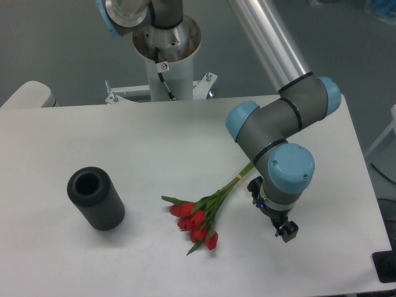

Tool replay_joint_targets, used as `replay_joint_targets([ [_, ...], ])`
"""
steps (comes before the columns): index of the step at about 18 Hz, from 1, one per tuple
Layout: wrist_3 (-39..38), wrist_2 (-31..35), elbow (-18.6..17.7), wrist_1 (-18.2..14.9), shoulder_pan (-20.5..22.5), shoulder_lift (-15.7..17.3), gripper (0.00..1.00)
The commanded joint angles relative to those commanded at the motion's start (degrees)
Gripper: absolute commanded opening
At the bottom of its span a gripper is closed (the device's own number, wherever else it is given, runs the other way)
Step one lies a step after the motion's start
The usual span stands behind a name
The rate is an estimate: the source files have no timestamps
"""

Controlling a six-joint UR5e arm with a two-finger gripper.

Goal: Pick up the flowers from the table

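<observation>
One fixed camera looks steeply down from above the near edge of the table [154, 130], facing the far side, where the arm's base post [166, 62] stands. It sits at middling range, cropping the tabletop left and near.

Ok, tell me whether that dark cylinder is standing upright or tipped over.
Standing upright: the dark cylinder stands on its base on the table, hollow end facing up.

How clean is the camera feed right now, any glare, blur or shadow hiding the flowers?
Fixed camera view: lighting is even and soft, with only faint shadows under the flowers and the dark cylinder; the white table shows no harsh glare; the picture is slightly soft overall; the arm's wrist hides the stem ends, and the gripper is too small and dark to judge.
</observation>
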Motion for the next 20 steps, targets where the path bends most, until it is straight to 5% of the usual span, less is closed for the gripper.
replay_joint_targets([
  [20, -0.1, -0.1, -0.3, -0.7, 0.6, 0.8, 1.0],
])
